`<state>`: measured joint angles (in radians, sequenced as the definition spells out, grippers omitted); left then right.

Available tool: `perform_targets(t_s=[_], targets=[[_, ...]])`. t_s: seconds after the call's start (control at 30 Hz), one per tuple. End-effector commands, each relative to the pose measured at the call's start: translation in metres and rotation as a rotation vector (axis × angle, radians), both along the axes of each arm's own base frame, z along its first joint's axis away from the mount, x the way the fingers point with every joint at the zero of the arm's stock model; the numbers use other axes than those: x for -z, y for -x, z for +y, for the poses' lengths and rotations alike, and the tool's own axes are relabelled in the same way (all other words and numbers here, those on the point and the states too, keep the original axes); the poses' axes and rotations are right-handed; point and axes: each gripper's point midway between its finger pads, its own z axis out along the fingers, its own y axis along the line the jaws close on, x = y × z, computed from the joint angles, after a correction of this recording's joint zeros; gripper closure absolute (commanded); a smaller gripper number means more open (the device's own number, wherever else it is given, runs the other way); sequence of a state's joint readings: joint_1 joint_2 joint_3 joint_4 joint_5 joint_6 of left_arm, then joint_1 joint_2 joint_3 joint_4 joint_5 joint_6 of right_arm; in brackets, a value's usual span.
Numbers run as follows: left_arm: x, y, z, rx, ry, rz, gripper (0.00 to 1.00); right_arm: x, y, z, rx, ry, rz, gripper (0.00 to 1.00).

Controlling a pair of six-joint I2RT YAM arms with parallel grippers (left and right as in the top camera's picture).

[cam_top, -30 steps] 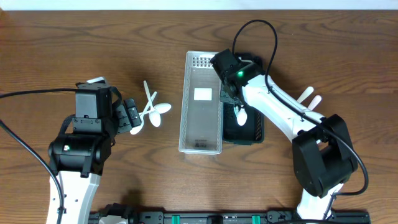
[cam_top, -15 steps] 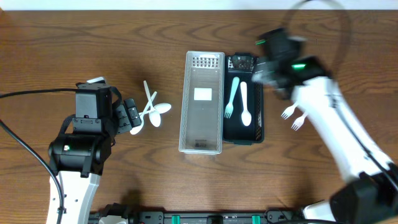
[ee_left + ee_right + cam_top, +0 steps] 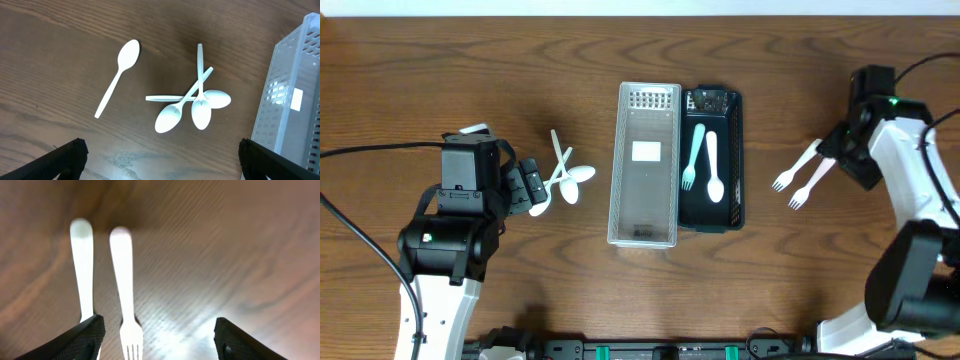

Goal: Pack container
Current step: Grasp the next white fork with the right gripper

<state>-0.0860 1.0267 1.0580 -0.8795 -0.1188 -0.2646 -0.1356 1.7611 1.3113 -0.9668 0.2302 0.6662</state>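
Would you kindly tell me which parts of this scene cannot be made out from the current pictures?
Right wrist view: the heads of the two white plastic forks, cut off by the bottom edge and a dark finger of the right gripper; the picture is blurred.
Left wrist view: most of the clear plastic basket, cut by the right edge.
Overhead: what lies at the far end of the black plastic tray, dark and too small.

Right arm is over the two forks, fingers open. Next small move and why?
Probably lower the right gripper straight down and close on the fork whose handle lies between its open fingers; the second fork sits beside one finger. Both lie on the table, outside the black tray.
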Motion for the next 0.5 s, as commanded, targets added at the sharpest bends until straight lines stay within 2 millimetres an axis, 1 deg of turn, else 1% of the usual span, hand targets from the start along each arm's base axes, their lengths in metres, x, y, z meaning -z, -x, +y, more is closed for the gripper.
perform_targets(t_s=[0.0,0.1,0.2,0.33,0.47], targets=[[-0.005,-0.002,0.002,0.000,-0.008,-0.009,0.02,0.025,0.001,0.016,0.004,-0.098,0.005,0.27],[-0.005,-0.002,0.002,0.000,-0.008,-0.009,0.02,0.049,-0.001,0.019,0.001,-0.117,-0.001,0.28],[-0.005,-0.002,0.002,0.000,-0.008,-0.009,0.02,0.068,0.000,0.022,0.000,-0.131,0.003,0.30],[-0.005,-0.002,0.002,0.000,-0.008,-0.009,0.02,0.085,0.004,0.026,-0.004,-0.156,0.008,0.35],[-0.005,-0.002,0.002,0.000,-0.008,-0.009,0.02,0.092,0.011,0.027,-0.002,-0.157,0.020,0.41]])
